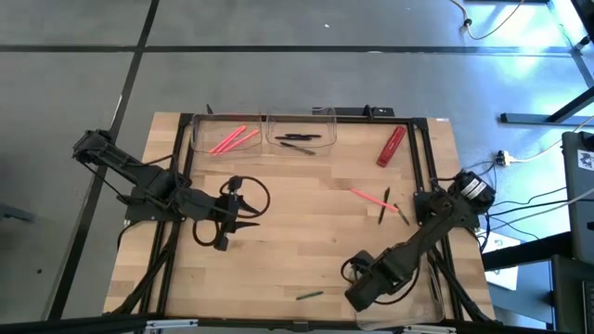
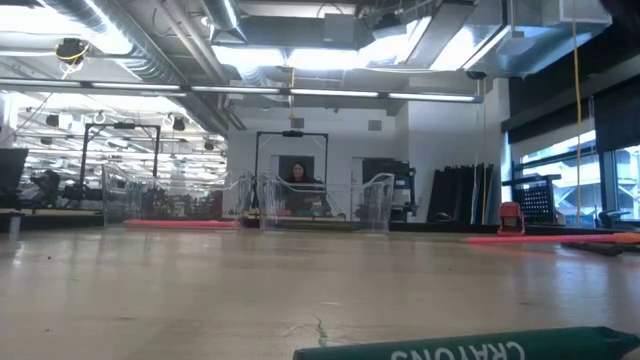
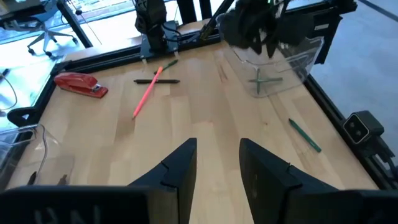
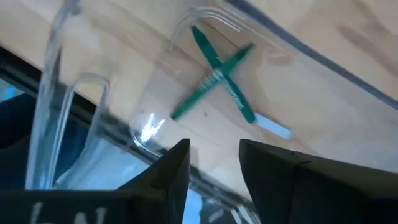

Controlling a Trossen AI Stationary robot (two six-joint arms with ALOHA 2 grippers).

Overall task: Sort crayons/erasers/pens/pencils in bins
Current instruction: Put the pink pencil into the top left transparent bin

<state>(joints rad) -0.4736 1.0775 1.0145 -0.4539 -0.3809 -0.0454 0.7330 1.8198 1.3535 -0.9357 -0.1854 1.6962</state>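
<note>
Two clear bins stand at the table's far edge: one holds pink sticks, the other black pens. A third bin sits at the near right corner, and two green crayons lie crossed on its floor. My right gripper hangs open above this bin, pointing down, with nothing between its fingers; it also shows in the high view. A pink stick and two dark sticks lie right of centre. A green crayon lies near the front edge. My left gripper waits open at centre left.
A red stapler lies at the far right, next to the black-pen bin. Black frame rails run along the table's sides. Bare wood shows across the table's middle. A person sits far behind the table.
</note>
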